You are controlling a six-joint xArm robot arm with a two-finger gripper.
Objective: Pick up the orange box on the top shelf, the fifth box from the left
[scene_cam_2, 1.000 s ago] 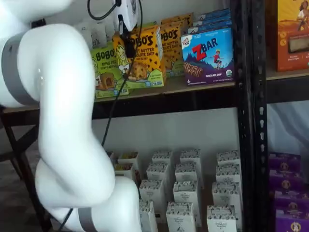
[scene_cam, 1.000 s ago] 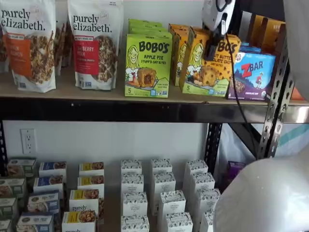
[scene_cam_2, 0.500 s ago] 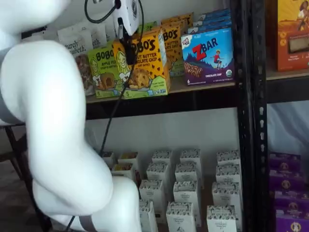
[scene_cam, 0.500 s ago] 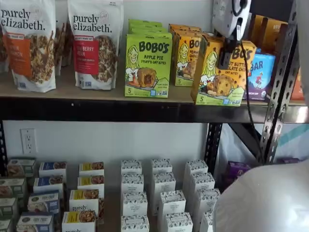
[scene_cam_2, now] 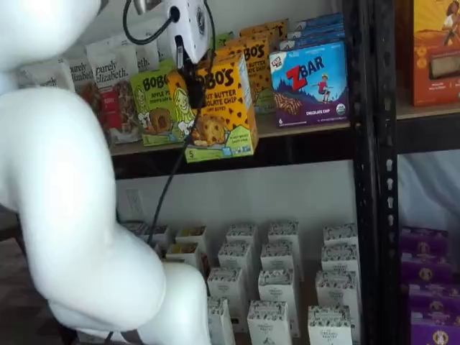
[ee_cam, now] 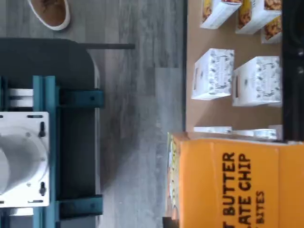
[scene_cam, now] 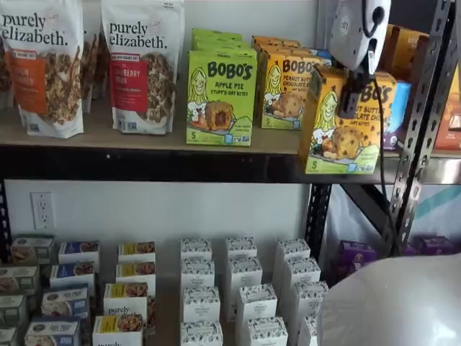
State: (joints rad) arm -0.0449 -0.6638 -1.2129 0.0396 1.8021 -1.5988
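Clamping the orange Bobo's Peanut Butter Chocolate Chip box [scene_cam: 343, 121] from its top, the gripper [scene_cam: 351, 102] holds it just outside the top shelf's [scene_cam: 144, 138] front edge, clear of neighbouring boxes for removal.

Light even and soft in both shelf views, prob. diffuse indoor/daylight; no hard highlights. Back wall behind the top shelf [scene_cam: 144, 137] near white, slightly washed out. Under the shelf board a dim band of shade; lower stock reads fine but flatter. White arm [scene_cam_2: 86, 215] close to lens, soft-focus, mild bright bloom on its curve, fills much of the frame. Orange box [scene_cam: 344, 119] print a bit soft, legible; sharper on the green box [scene_cam: 220, 97] beside it. Wrist view: whole pic turned sideways, slight blur, orange box [ee_cam: 237, 183] very near w/ large letters, colour saturated. Grey floor [ee_cam: 137, 95] evenly lit, faint shadow beside the dark mount [ee_cam: 61, 71].
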